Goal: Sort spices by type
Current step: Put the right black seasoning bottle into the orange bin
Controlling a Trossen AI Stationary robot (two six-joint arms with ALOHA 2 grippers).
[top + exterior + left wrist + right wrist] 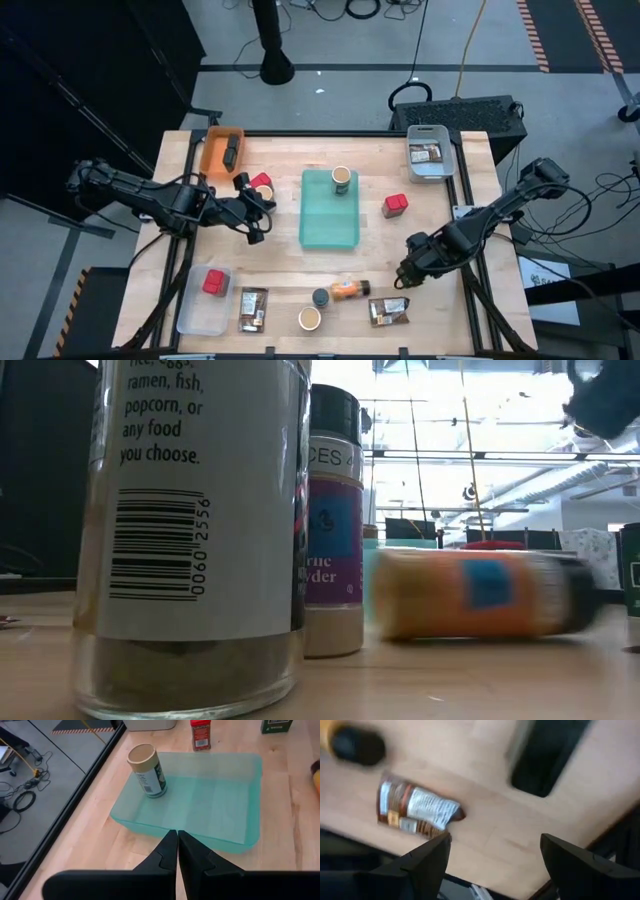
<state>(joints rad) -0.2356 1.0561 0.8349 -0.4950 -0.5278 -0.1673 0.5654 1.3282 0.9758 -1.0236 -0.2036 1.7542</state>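
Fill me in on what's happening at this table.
Two robot arms are sorting spices into trays. The left gripper, shut and empty, sits beside the teal tray, which holds one tan jar. The right gripper is open above a brown packet near the table's front edge. Other spices lie unsorted.

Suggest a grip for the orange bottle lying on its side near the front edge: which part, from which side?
Grip the orange bottle across the middle of its round body, coming straight down from above with fingers straddling its width. It lies flat, long axis left to right, dark cap away from the dark-lidded jar close beside its base, so avoid that end. The right gripper, open, is nearest.
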